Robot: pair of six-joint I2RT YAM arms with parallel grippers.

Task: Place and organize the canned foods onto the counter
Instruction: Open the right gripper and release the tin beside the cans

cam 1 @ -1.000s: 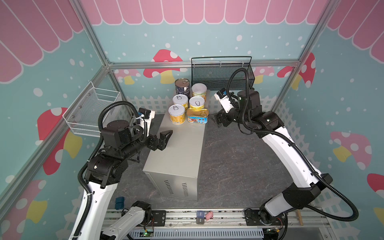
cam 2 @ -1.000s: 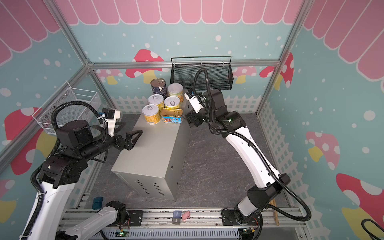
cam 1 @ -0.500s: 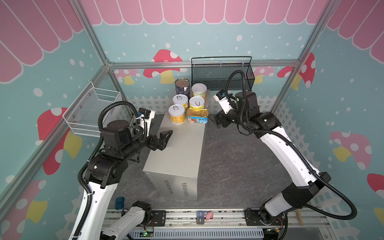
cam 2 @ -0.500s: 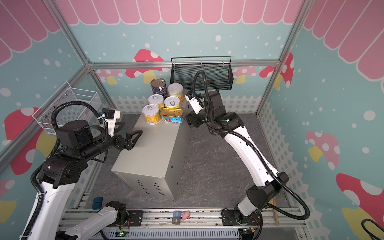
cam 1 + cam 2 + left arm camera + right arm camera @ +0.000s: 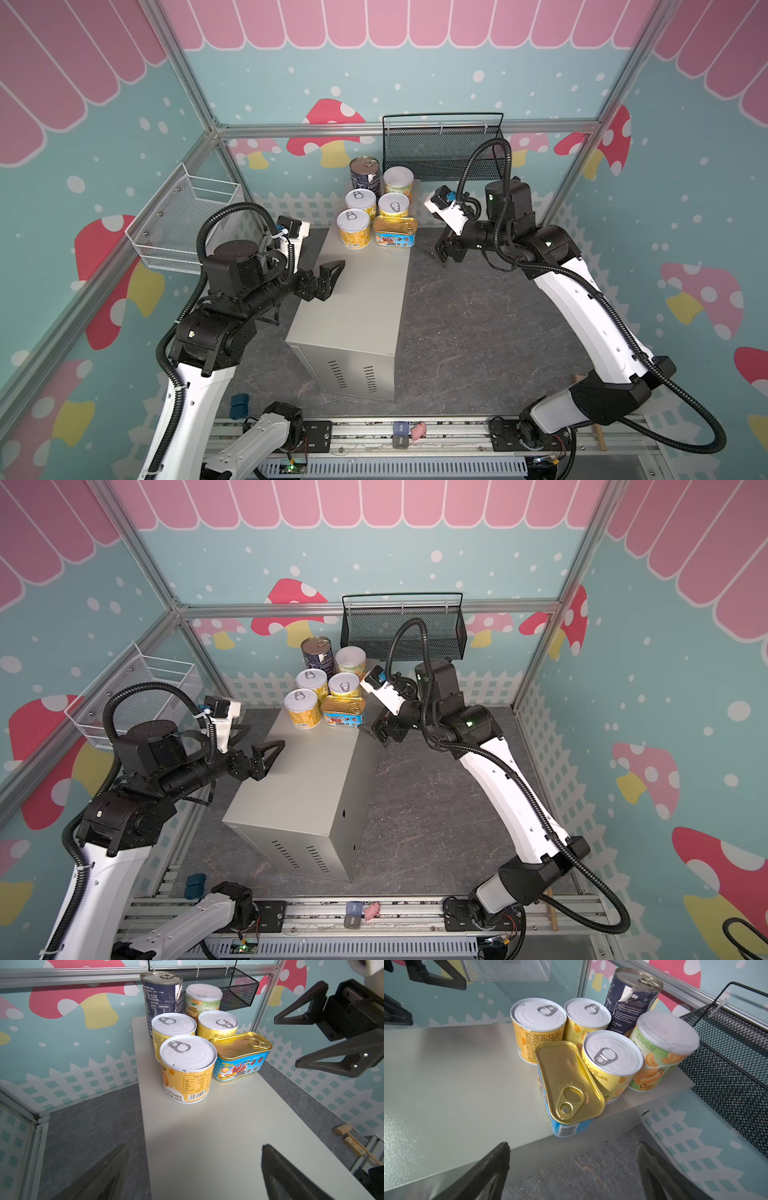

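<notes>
The canned foods stand bunched at the far end of the beige counter [image 5: 361, 299]. They are three short yellow cans [image 5: 353, 228], a white-lidded can [image 5: 398, 180], a navy can [image 5: 365, 172] and a gold-topped tin [image 5: 395, 232], which lies nearest the counter's right edge [image 5: 569, 1084]. My left gripper [image 5: 332, 272] hovers open and empty over the counter's left edge, well short of the cans [image 5: 187, 1068]. My right gripper [image 5: 442, 249] hangs open and empty just off the counter's right side, beside the gold-topped tin, above the dark floor [image 5: 574, 1145].
A black mesh basket [image 5: 442, 145] hangs on the back wall behind the cans. A white wire basket [image 5: 187, 224] is on the left wall. A small wooden mallet [image 5: 342, 1129] lies on the floor by the right fence.
The right gripper's jaws have spread a little wider and its arm has shifted slightly beside the counter. The left arm and the cans have not moved.
</notes>
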